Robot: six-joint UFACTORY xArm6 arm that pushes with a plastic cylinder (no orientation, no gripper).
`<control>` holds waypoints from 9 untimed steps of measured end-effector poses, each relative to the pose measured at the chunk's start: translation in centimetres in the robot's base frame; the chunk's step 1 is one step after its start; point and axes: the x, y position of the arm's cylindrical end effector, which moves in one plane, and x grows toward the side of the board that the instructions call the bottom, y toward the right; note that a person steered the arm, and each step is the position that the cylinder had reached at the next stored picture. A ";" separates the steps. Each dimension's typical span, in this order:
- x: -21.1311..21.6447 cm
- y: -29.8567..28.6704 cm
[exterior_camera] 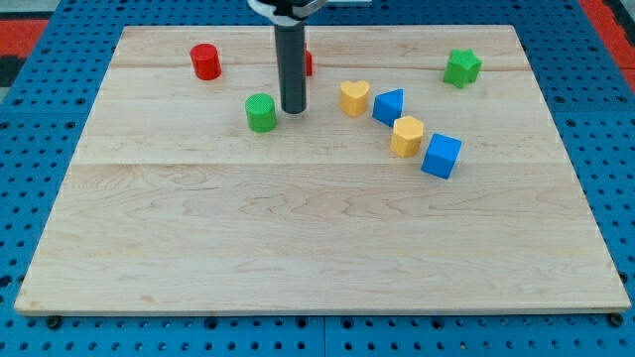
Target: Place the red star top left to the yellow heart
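Observation:
The red star [308, 62] is mostly hidden behind my rod near the view's top; only a red sliver shows at the rod's right side. The yellow heart [354, 97] lies to the right of and below it. My tip [293, 110] rests on the board just right of the green cylinder [261, 112], left of the yellow heart and below the red star. The tip touches neither the star nor the heart.
A red cylinder [205, 61] stands at the top left. A blue block [388, 105] sits against the heart's right side. Below and to its right lie a second yellow block [406, 136] and a blue cube [442, 156]. A green star [461, 67] is at the top right.

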 end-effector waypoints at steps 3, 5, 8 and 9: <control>2.3 -7.3; 2.2 -6.9; -5.2 -4.4; -6.7 -5.5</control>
